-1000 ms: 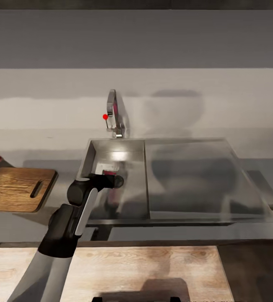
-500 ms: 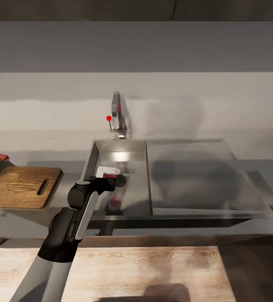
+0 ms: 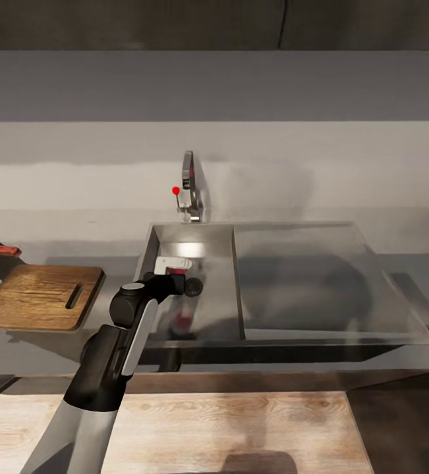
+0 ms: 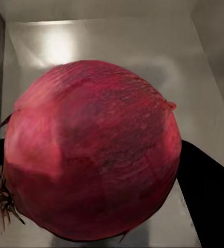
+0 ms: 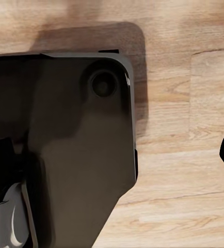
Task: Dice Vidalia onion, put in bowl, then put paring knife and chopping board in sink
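A: Step in hand? Your left gripper [image 3: 182,285] sits low in the sink [image 3: 221,230], center-left of the head view.

B: Pickup of the onion [image 4: 91,155]. In the left wrist view it's huge and dead center, dark fingers [image 4: 207,191] pressed against its two sides, basin floor behind. I'd call that clamped on the onion.

A: Lifted yet?

B: Can't tell; the arm hides it in the head view. Treat it as gripped but not out of the basin.

A: Right gripper?

B: One dark finger tip at the right edge of the right wrist view, wood floor [image 5: 184,77] beneath. Apart or together, can't tell.

A: Next move?

B: You'd raise the onion clear of the sink wall, then carry it toward the left of the frame to the board [image 3: 43,296] on the surface [image 3: 109,260]. The knife [image 3: 2,250] lies just past the board's far-left corner. Keep the squeeze firm, since a round bulb will likely slip.
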